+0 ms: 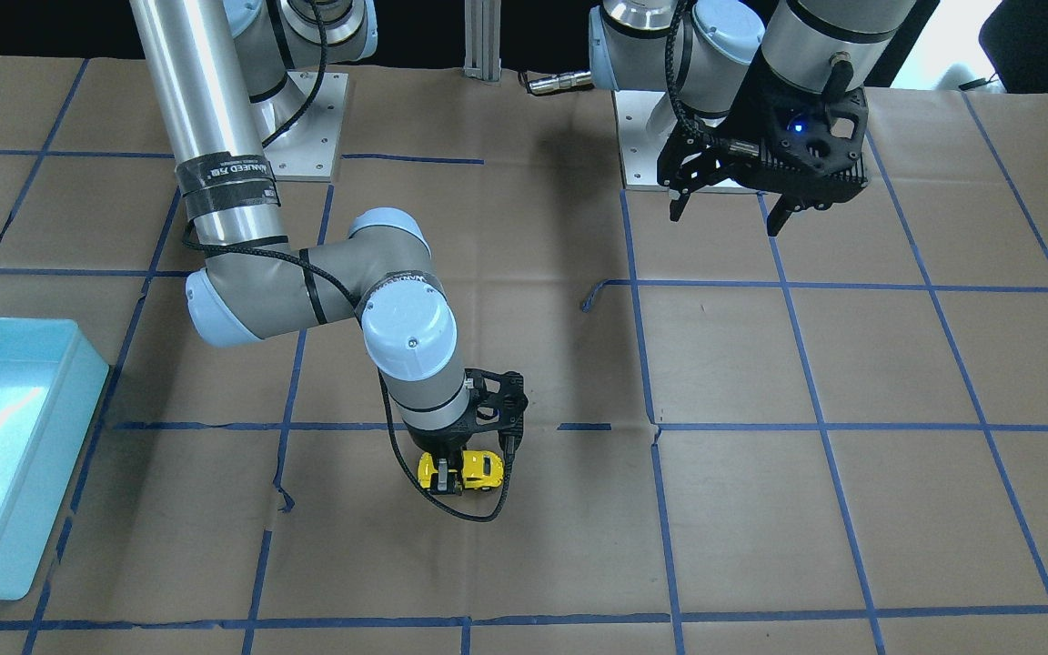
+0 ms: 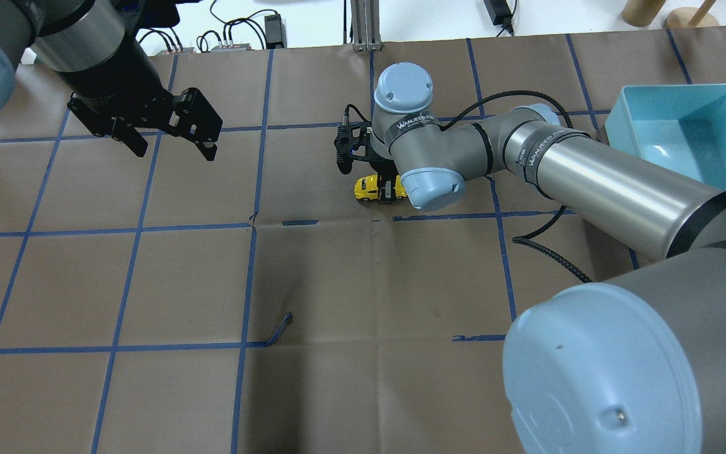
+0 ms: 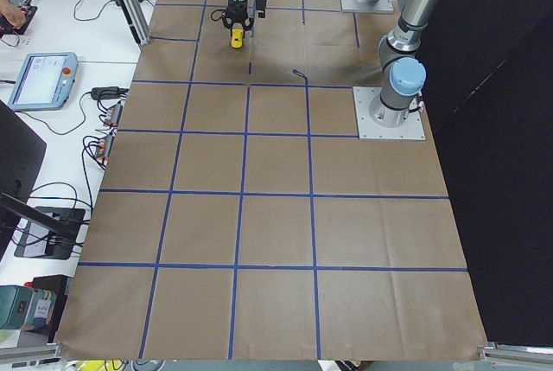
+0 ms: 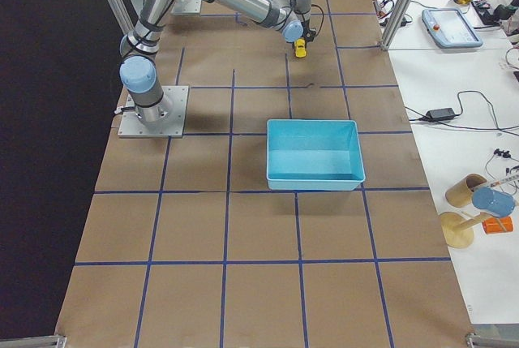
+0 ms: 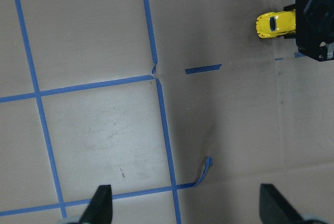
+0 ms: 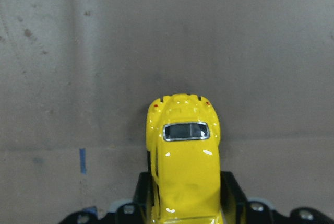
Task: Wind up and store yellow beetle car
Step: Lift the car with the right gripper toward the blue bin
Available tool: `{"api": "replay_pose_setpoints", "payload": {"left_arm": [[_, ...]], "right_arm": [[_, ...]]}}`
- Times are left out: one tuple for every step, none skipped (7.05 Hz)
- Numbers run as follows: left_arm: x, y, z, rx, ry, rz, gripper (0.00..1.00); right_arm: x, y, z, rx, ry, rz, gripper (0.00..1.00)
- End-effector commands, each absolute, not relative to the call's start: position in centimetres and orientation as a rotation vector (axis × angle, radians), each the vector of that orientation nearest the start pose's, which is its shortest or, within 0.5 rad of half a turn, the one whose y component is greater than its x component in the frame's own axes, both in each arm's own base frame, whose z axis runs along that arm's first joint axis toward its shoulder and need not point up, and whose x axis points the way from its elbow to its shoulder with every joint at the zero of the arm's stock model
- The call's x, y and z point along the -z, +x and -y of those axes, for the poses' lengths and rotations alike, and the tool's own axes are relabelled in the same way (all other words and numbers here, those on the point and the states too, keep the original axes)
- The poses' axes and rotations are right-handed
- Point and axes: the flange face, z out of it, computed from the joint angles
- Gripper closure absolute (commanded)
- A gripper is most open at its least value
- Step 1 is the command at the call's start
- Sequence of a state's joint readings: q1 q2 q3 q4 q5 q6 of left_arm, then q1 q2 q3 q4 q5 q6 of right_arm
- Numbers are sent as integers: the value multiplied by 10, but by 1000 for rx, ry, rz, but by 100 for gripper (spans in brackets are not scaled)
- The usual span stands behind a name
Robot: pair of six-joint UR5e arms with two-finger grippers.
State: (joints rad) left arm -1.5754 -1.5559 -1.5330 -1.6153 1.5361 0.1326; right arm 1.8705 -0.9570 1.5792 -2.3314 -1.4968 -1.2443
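Right now the right claw points straight down near the middle of the table, closing around the yellow car. On the right wrist camera I see dark fingers at both flanks of the car. Its rounded end and a small dark window point away from the wrist. The car sits level and very low. I cannot tell whether its wheels touch the brown paper.

Left claw hangs well above the table near its own base, well apart from the car. Its fingers are spread wide.

Blue bin stands on the robot's right side of the table, well apart from the car. Blue tape lines mark a grid across the paper.
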Motion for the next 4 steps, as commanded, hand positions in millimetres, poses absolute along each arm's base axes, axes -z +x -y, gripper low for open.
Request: {"api": "replay_pose_setpoints", "payload": {"left_arm": [[-511, -139, 485, 21, 212, -3170, 1], [-511, -140, 485, 21, 212, -3174, 1], [-511, -140, 485, 21, 213, -3175, 1], [-511, -140, 485, 21, 213, -3175, 1]], "right_arm": [[-227, 330, 625, 289, -2200, -2259, 86], [-249, 312, 629, 236, -2202, -2297, 86], [-266, 278, 638, 219, -2180, -2328, 87], [-283, 222, 649, 167, -2078, -2392, 87]]}}
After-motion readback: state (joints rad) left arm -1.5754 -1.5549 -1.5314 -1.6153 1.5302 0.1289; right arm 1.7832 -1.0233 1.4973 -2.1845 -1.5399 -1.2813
